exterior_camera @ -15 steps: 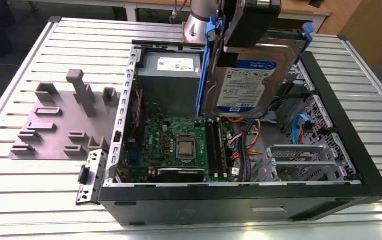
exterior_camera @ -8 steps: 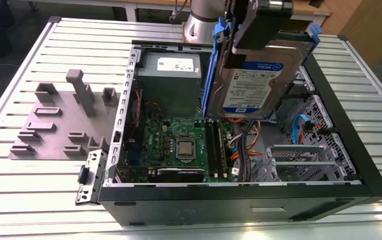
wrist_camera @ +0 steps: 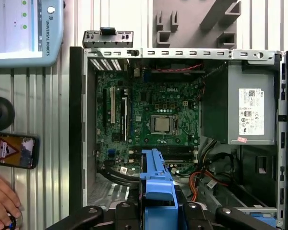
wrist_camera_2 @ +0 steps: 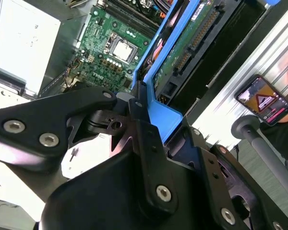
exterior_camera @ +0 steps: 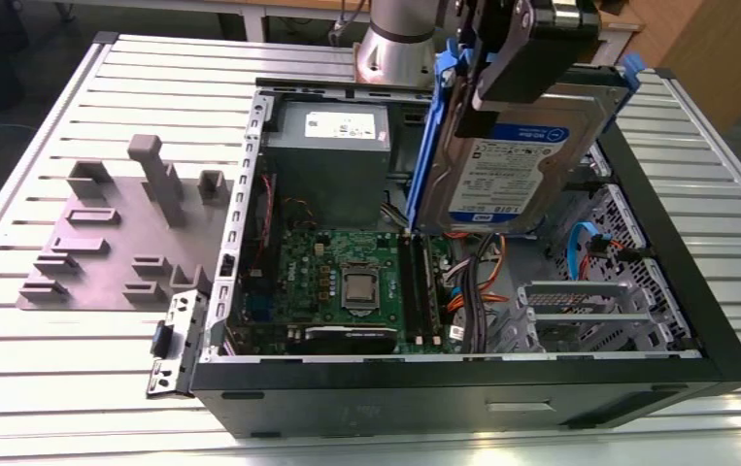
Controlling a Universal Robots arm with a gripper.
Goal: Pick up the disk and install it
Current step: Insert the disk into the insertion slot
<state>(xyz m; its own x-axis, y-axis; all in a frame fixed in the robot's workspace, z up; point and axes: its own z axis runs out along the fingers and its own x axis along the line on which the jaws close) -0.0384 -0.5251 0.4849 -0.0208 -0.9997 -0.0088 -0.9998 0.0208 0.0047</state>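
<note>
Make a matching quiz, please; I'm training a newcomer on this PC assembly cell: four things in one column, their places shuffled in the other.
Things: 1 disk; 2 power supply; 3 motherboard; 4 grey fixture plate.
Places: A on the table, beside the case at the exterior view's left; B lying on the case floor; C clamped in the claw above the open case; D in a corner inside the case.
Pairs: 1-C; 2-D; 3-B; 4-A.

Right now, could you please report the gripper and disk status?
Gripper shut on flat silver-grey hard drive in blue plastic carrier. Drive hangs steeply tilted over open black computer case. Orange cables loose in case beneath it.
</note>
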